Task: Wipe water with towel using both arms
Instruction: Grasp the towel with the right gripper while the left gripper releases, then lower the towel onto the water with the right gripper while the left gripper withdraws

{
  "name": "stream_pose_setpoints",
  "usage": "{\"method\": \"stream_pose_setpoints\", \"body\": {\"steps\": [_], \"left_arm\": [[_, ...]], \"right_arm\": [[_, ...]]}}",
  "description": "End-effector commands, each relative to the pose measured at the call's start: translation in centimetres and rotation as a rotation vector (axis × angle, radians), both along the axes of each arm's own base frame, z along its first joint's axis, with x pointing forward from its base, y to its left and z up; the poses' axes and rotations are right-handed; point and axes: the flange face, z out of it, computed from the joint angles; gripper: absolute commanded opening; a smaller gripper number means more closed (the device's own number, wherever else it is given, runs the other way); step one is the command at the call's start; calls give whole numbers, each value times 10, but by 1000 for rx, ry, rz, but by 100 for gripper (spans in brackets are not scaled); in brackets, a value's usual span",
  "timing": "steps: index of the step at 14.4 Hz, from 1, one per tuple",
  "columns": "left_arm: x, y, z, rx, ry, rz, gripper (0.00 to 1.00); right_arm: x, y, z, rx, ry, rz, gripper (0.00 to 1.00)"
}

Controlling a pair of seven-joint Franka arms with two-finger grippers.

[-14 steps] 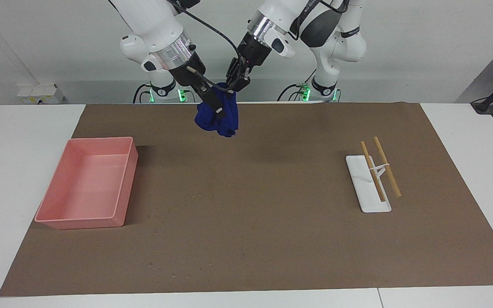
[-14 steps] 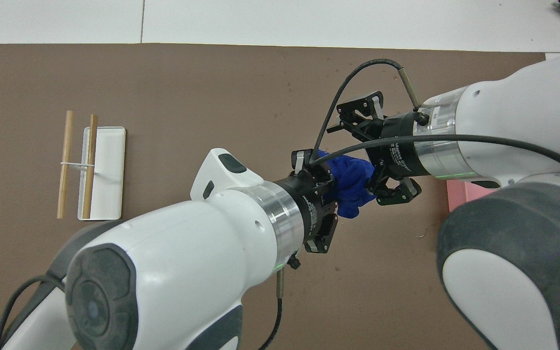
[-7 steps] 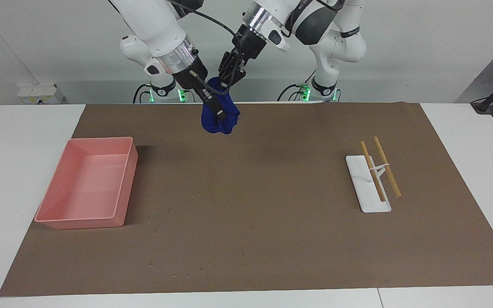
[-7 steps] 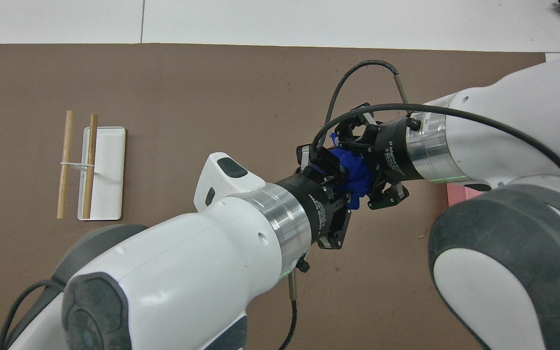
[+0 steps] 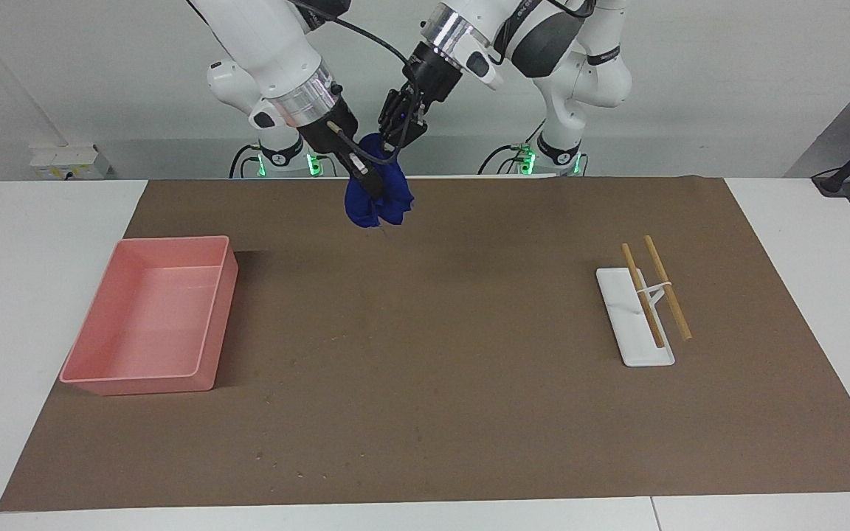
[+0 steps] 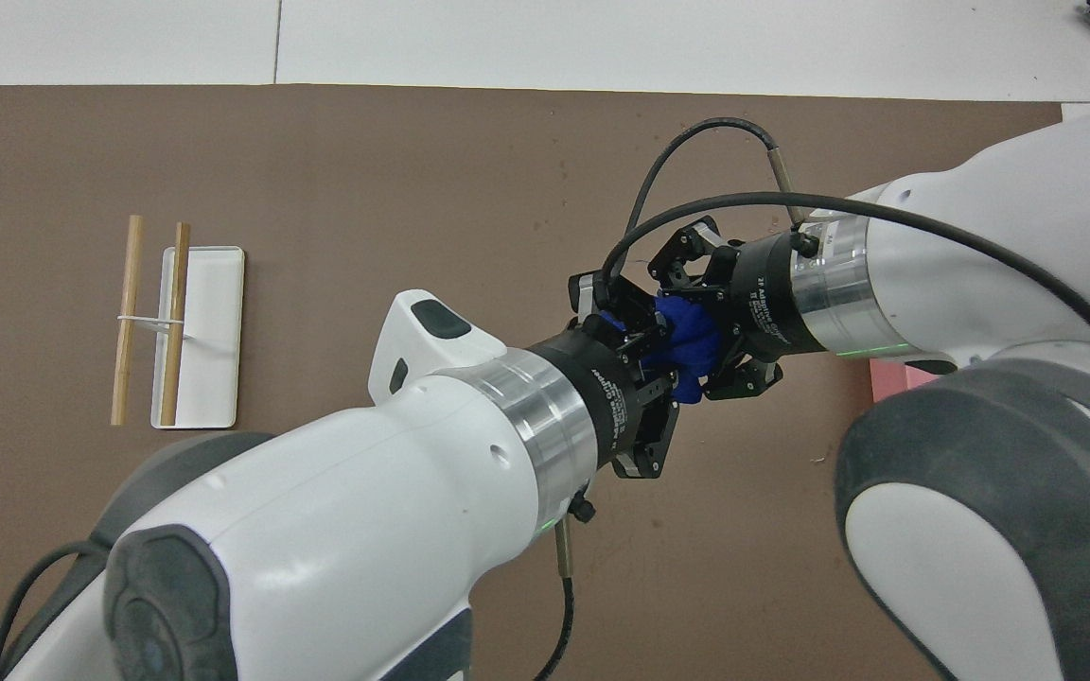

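The towel (image 5: 382, 198), a small deep-blue bunched cloth, hangs in the air over the part of the brown mat (image 5: 469, 383) nearest the robots. My right gripper (image 5: 366, 175) is shut on it from the right arm's end. My left gripper (image 5: 400, 131) is shut on its top from the left arm's end. In the overhead view the towel (image 6: 689, 339) is squeezed between the left gripper (image 6: 647, 342) and the right gripper (image 6: 713, 322), which face each other closely.
A pink tray (image 5: 212, 335) stands on the mat toward the right arm's end; only a corner shows in the overhead view (image 6: 893, 380). A white flat stand with two wooden sticks (image 5: 635, 324) (image 6: 197, 336) lies toward the left arm's end. Small specks (image 5: 322, 345) dot the mat's middle.
The left gripper rose a little with the towel and the right gripper sank slightly, and they drew closer together. The towel is bunched tighter, and the right gripper's fingers narrowed around it.
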Motion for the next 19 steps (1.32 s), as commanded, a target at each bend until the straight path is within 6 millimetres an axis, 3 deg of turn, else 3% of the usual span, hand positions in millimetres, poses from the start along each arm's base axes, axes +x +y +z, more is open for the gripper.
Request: {"method": "stream_pose_setpoints", "body": {"steps": [1, 5, 8, 11, 14, 17, 19], "left_arm": [[14, 12, 9, -8, -19, 40, 99], [34, 39, 4, 45, -3, 52, 100], [44, 64, -6, 178, -19, -81, 100], [53, 97, -18, 316, -19, -259, 100], [63, 137, -25, 410, -27, -421, 100], [80, 189, -30, 470, -46, -545, 100], [90, 227, -35, 500, -58, -632, 100]], "right_arm": [[-4, -1, 1, 14, 21, -8, 0], [8, -20, 3, 9, -20, -25, 0], [26, -47, 2, 8, -121, -7, 0], [47, -55, -12, -7, -194, -15, 0], [72, -75, -48, -71, -255, 52, 0], [103, -108, -95, -113, -319, 112, 0], [123, -114, -128, -134, -362, 125, 0]]}}
